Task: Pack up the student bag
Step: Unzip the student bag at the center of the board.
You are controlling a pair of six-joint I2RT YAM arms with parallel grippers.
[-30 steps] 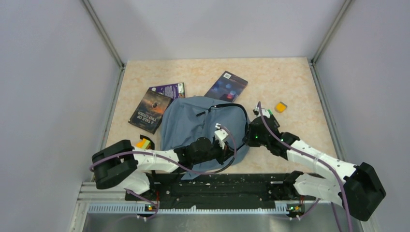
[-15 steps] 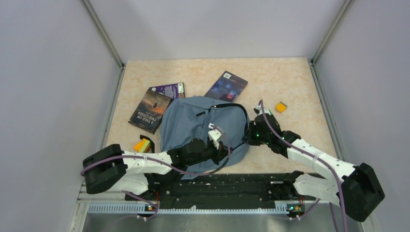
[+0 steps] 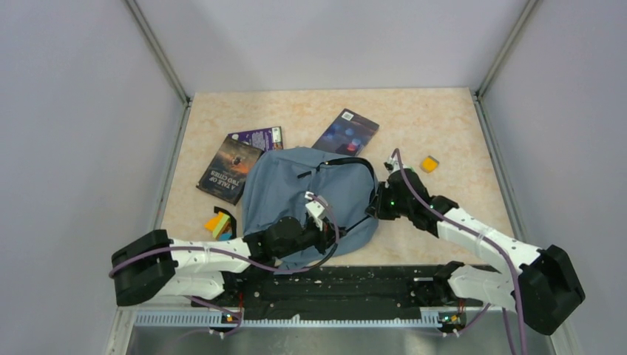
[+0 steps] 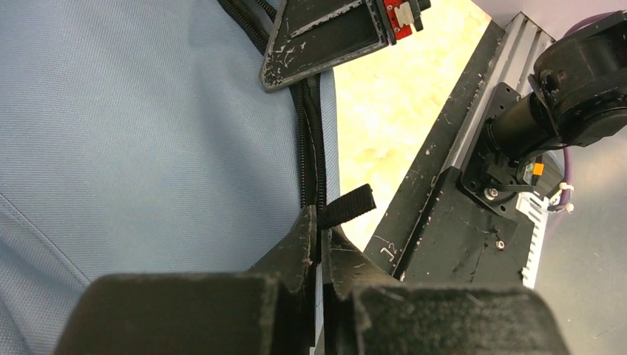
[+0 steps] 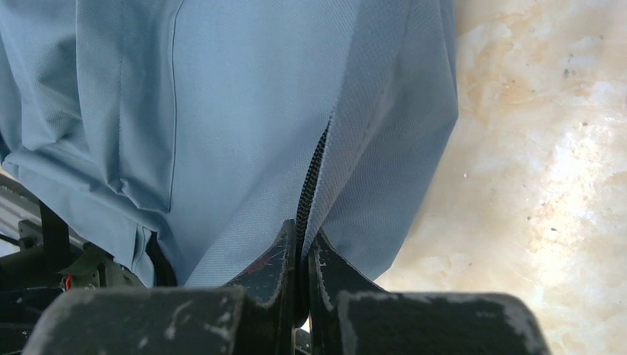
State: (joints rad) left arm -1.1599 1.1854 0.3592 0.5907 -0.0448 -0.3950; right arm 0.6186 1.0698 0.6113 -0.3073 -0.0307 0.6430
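Note:
The student bag (image 3: 296, 185), soft grey-blue with black zippers, lies flat in the middle of the table near the front. My left gripper (image 3: 327, 228) is shut at the bag's near right edge. In the left wrist view, the left gripper (image 4: 319, 222) pinches a black webbing zipper pull (image 4: 349, 205) at the end of the black zipper (image 4: 310, 140). My right gripper (image 3: 374, 208) is shut at the bag's right side. In its wrist view, the right gripper (image 5: 303, 238) clamps the bag's fabric edge along the zipper (image 5: 313, 177). Right-hand fingers (image 4: 325, 33) show in the left wrist view.
Three books lie behind the bag: a dark "Two Cities" book (image 3: 231, 170), a purple one (image 3: 259, 137) and a dark blue one (image 3: 346, 132). A small orange block (image 3: 429, 163) sits at the right. Yellow and orange items (image 3: 217, 222) lie left of the bag. The black rail (image 3: 347, 285) runs along the near edge.
My left gripper has moved left and slightly away along the bag's near edge, still shut on the pull. The bag has shifted a little left. The right gripper edged left with it.

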